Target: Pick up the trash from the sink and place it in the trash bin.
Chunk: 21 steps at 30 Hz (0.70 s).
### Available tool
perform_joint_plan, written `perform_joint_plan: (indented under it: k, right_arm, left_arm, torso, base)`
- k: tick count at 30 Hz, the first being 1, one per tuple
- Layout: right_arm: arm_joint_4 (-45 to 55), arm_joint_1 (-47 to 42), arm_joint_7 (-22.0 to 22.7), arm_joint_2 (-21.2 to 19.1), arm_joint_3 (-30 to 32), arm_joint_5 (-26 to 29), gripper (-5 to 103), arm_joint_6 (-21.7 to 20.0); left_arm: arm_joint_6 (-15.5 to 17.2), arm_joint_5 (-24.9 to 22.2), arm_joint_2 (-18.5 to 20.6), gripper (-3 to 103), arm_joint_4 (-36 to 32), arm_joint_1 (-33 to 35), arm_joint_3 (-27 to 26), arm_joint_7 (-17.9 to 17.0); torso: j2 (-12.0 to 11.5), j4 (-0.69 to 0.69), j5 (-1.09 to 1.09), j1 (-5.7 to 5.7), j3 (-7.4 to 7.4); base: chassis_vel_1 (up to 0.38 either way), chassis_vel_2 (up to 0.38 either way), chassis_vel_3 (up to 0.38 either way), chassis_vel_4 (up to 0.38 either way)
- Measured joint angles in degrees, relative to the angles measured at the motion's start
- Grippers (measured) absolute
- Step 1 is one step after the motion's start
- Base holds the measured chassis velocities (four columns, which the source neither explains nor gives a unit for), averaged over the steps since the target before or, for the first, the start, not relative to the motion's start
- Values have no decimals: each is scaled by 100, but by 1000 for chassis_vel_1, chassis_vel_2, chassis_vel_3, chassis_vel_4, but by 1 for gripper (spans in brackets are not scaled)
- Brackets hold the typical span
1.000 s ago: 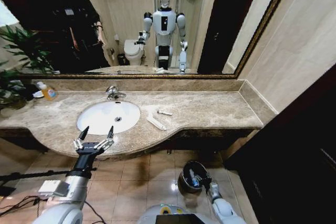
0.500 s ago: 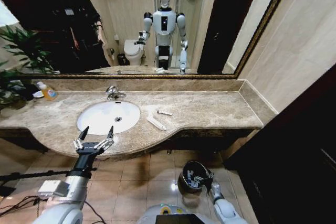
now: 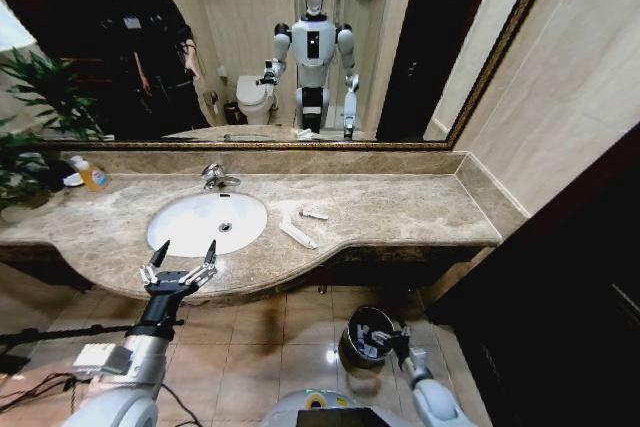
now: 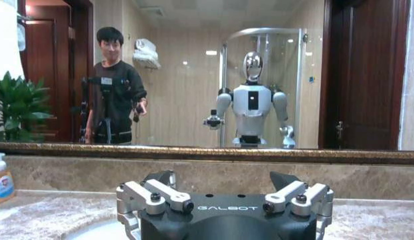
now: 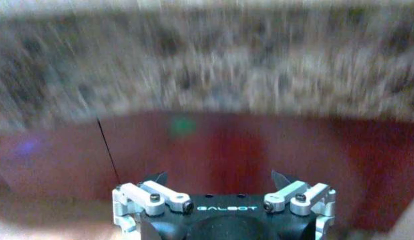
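Observation:
The white oval sink (image 3: 190, 229) lies in the brown marble counter, with its drain bare in the middle. Trash lies on the counter just right of the basin: a long thin white packet (image 3: 297, 234) and a small white piece (image 3: 313, 215). My left gripper (image 3: 185, 249) hovers open at the counter's front edge before the sink, nothing between its fingers; the left wrist view has it (image 4: 224, 176) facing the mirror. The trash bin (image 3: 352, 332) stands on the floor tiles with white bits (image 3: 366, 348) inside. My right gripper (image 3: 397, 341) is open at the bin's right rim and faces the counter's underside (image 5: 217, 177).
A chrome faucet (image 3: 213, 177) stands behind the basin. A white-capped soap bottle (image 3: 92, 175) and a plant (image 3: 30, 127) occupy the counter's left end. A dark wooden panel (image 3: 570, 277) closes the right side. Cables (image 3: 40, 387) cross the floor at left.
My right gripper has drawn back from over the bin's opening toward its right rim, and white bits now show lying in the bin. The left arm has not moved.

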Motion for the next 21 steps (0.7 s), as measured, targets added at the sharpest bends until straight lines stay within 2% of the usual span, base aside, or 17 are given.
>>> perform_joint_plan:
  k: [3,5,6,9,11,13,14,16,21]
  right_arm:
    - [617,-281,-1,-52,170,40,100,-2]
    - [1466,-506,15,-70,340,56,100,-101]
    - [1466,-506,15,-70,340,56,100,-101]
    - [2724,-595,15,-119,373,38,100,-554]
    - [2833,-580,12,-122,352,19,100,-612]
    - [3361,-387,-117,-127,189,-129,100,-1004]
    - [3361,-387,-117,-127,189,-129,100,-1004]
    - [3661,-71,-412,-144,-51,-228,100,-1519]
    - [3646,525,-745,-262,-430,-259,100,-2083]
  left_arm:
    - [0,0,0,100,0,0,0,0]
    - [0,0,0,100,0,0,0,0]
    - [0,0,0,100,0,0,0,0]
    - [0,0,1,100,0,0,0,0]
    - [0,0,0,100,-1,0,0,0]
    - [0,0,0,100,0,0,-1,0]
    - [0,0,0,100,0,0,-1,0]
    - [0,0,0,100,0,0,0,0]
    - [0,0,0,100,0,0,0,0]
  torso:
    - [0,-1,2,-1,0]
    - [0,-1,2,-1,0]
    - [0,-1,2,-1,0]
    - [0,0,0,0,0]
    - [0,0,-1,0,0]
    - [0,0,1,0,0]
    - [0,0,1,0,0]
    - [0,0,1,0,0]
    - [0,0,1,1,0]
  base:
    - [0,0,0,0]
    - [0,0,0,0]
    - [0,0,0,0]
    - [0,0,0,0]
    - [0,0,0,0]
    - [0,0,0,0]
    - [0,0,0,0]
    - [0,0,0,0]
    - [0,0,0,0]
